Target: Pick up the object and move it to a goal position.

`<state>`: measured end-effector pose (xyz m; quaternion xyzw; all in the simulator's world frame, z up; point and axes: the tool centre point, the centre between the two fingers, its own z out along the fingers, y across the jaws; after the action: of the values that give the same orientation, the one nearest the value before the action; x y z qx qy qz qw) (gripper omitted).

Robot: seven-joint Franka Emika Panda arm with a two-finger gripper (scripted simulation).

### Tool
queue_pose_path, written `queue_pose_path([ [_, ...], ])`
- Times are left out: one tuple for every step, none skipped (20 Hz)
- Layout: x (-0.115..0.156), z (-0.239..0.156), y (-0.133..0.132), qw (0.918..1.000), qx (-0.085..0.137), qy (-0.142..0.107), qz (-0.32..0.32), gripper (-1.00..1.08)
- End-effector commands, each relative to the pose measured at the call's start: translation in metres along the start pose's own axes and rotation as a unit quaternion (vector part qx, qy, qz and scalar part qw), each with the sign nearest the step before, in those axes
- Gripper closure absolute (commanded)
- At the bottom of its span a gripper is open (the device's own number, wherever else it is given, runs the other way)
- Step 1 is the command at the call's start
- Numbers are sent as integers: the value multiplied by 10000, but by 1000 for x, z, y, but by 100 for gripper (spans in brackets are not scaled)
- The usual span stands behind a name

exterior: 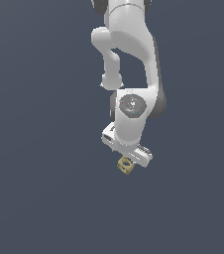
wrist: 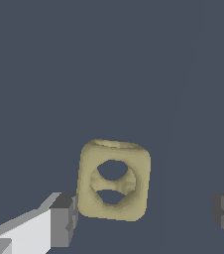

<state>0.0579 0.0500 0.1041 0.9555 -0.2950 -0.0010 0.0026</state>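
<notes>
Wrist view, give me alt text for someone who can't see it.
A tan-yellow block with round holes in its faces sits between the tool's two grey fingertips, which stand wide apart. One fingertip is right beside the block, the other well clear of it, against a plain dark blue-grey background.

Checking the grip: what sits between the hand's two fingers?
The block, seen in the wrist view: one finger beside it, a bare gap before the other.

Plain dark slate-blue surface [exterior: 39,198] fills both views, flat, uniform, unmarked. No edge, seam or texture visible. Cannot tell whether floor or desk. Small tan holed block [exterior: 126,165] seen against it; contact with surface unclear.
</notes>
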Motion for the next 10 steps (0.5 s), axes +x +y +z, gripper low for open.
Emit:
queue_pose_path([
  [-1, 5, -7, 9998, 11, 2, 197, -92],
  [-1, 7, -9, 9997, 14, 1, 258, -92],
  [-1, 8, -11, 9995, 17, 1, 314, -92],
  [-2, 9, -12, 9993, 19, 1, 363, -92],
  [-2, 11, -14, 9992, 21, 1, 407, -92],
  [-2, 12, -15, 9990, 23, 1, 444, -92],
  [-2, 13, -16, 9989, 25, 0, 476, -92],
  [-3, 13, -17, 9987, 26, 0, 502, -92],
  [-3, 14, -18, 9986, 27, 0, 523, -92],
  [-3, 14, -19, 9986, 28, 0, 537, -92],
])
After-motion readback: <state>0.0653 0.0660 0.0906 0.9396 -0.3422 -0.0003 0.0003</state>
